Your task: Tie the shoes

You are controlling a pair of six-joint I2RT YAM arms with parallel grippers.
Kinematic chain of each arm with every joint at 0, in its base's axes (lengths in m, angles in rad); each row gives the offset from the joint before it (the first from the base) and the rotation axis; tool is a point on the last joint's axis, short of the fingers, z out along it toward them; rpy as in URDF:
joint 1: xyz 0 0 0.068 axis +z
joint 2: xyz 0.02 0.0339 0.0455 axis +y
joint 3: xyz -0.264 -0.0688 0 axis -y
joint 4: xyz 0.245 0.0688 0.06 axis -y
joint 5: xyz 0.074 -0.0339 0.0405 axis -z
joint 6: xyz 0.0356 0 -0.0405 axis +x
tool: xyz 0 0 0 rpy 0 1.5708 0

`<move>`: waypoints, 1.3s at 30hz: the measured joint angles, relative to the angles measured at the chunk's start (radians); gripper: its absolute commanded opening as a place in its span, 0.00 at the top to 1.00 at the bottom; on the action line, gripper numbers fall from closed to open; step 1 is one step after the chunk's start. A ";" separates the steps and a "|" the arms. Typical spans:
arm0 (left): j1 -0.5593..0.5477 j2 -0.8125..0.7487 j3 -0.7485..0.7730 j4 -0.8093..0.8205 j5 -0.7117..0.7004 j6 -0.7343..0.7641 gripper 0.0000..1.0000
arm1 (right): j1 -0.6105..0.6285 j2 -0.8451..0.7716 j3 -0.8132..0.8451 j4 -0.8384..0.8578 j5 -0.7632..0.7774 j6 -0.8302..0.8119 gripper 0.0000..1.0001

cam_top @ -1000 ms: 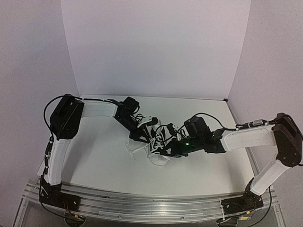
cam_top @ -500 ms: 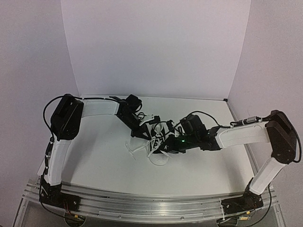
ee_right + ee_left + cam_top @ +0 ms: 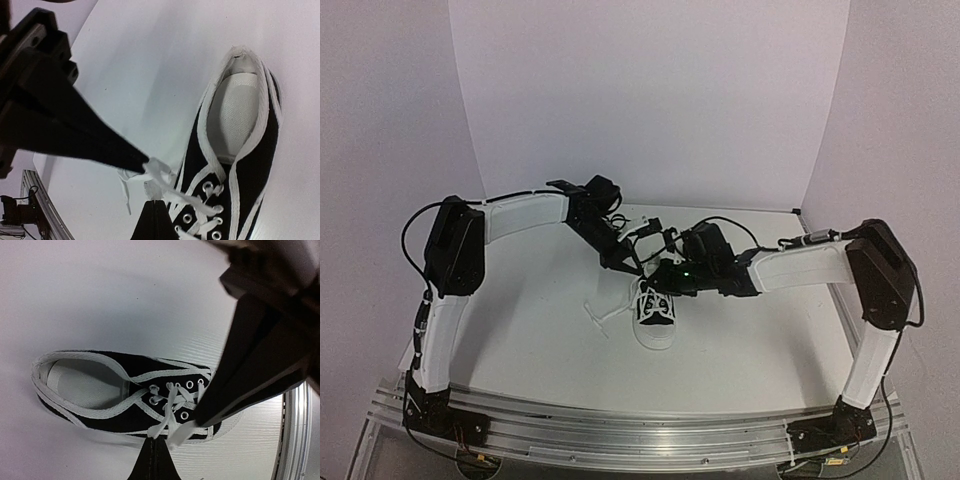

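The sneaker [image 3: 657,322] lies near the middle of the table [image 3: 535,345], a little toward the near edge. Its long axis runs near to far, with the white toe cap facing the near edge and the open heel facing the far edge. Both tools hang over the heel end, so the eyelets and the laces [image 3: 159,175] lie below them and toward the near edge.

The left gripper [image 3: 633,266] sits just left of the shoe's line, toward the far-left corner. Its arm is stretched out along the far side and the wrist is tipped down. Its fingers are pressed together on a white strand [image 3: 175,432] that rises from the eyelets.

The right gripper [image 3: 658,280] comes in from the right edge, with its forearm almost level across the table. It is the nearer of the two to the eyelets and sits just beside the left one. Its tips look pinched on a bunched bit of lace. A loose lace end [image 3: 600,314] trails on the table left of the shoe, toward the left edge.

We judge that the next move depends on the two held strands. They start close together over the shoe's midline, so pulling them apart toward the left and right edges would work across the long axis.
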 measured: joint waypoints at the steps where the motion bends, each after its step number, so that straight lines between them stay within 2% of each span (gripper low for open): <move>1: 0.000 -0.002 0.001 -0.002 0.007 -0.015 1.00 | -0.001 0.028 0.023 0.003 0.008 -0.007 1.00; 11: 0.008 -0.004 -0.031 -0.003 0.076 -0.157 1.00 | -0.001 0.131 0.111 0.006 0.139 -0.018 1.00; 17: 0.013 -0.001 -0.138 0.063 0.172 -0.275 1.00 | -0.009 0.224 0.170 0.050 0.149 0.035 1.00; 22: 0.007 0.047 -0.142 0.114 0.232 -0.319 0.99 | -0.026 0.256 0.160 0.098 0.142 0.094 1.00; 25: 0.005 0.071 -0.133 0.094 0.272 -0.284 0.78 | -0.028 0.256 0.153 0.114 0.142 0.119 1.00; 28: 0.007 0.100 -0.055 -0.017 0.310 -0.165 0.59 | -0.028 0.257 0.143 0.132 0.143 0.142 1.00; 30: 0.014 0.104 0.007 -0.085 0.331 -0.079 0.56 | -0.028 0.257 0.141 0.137 0.144 0.153 1.00; 33: 0.046 0.092 0.069 -0.112 0.365 -0.003 0.60 | -0.031 0.257 0.140 0.147 0.146 0.163 1.00; 37: 0.112 0.077 0.043 -0.027 0.370 0.019 0.68 | -0.030 0.259 0.148 0.159 0.138 0.148 1.00; 39: 0.116 0.077 -0.002 0.046 0.345 0.012 0.66 | -0.029 0.263 0.154 0.157 0.137 0.147 1.00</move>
